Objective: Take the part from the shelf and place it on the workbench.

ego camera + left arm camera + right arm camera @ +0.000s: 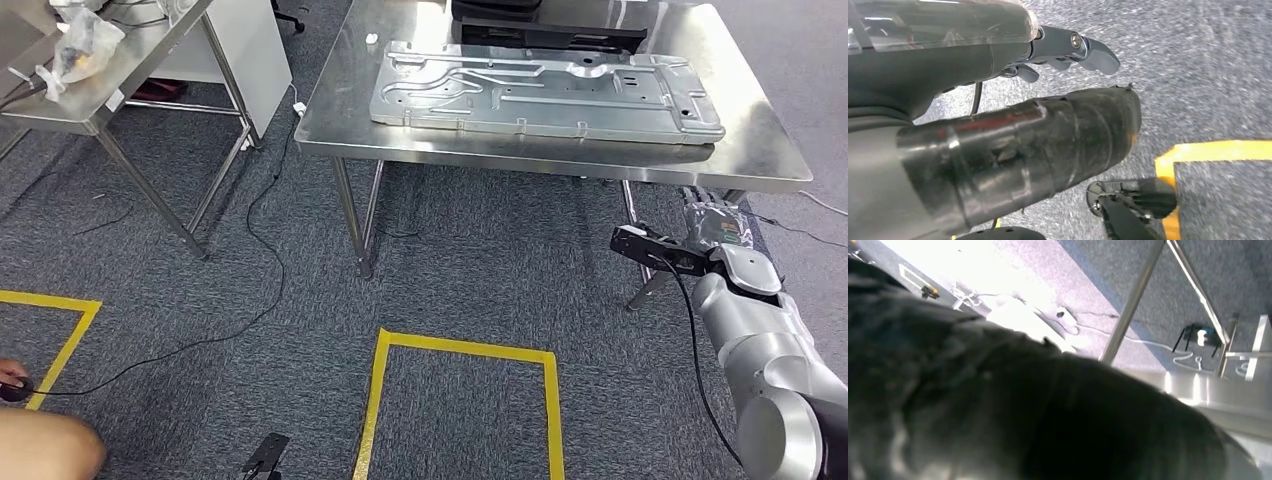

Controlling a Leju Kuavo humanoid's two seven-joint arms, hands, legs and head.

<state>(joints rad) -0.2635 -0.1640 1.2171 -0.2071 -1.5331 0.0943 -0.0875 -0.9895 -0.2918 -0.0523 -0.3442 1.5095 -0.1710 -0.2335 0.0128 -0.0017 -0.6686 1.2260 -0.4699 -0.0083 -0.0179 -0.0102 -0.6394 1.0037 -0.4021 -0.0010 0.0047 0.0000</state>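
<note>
A large grey stamped metal part lies flat on the steel workbench, filling most of its top. My right hand hangs just below the workbench's front right edge, fingers pointing about level, with nothing in it. In the right wrist view that hand is a dark blur in front of the workbench legs. Over the grey carpet my left hand hangs with its taped thumb and its fingers apart and nothing between them.
A second steel table with plastic bags stands at the far left. A black cable trails over the carpet. Yellow tape squares mark the floor in front. A black case sits at the workbench's back. Part of a person shows at the bottom left.
</note>
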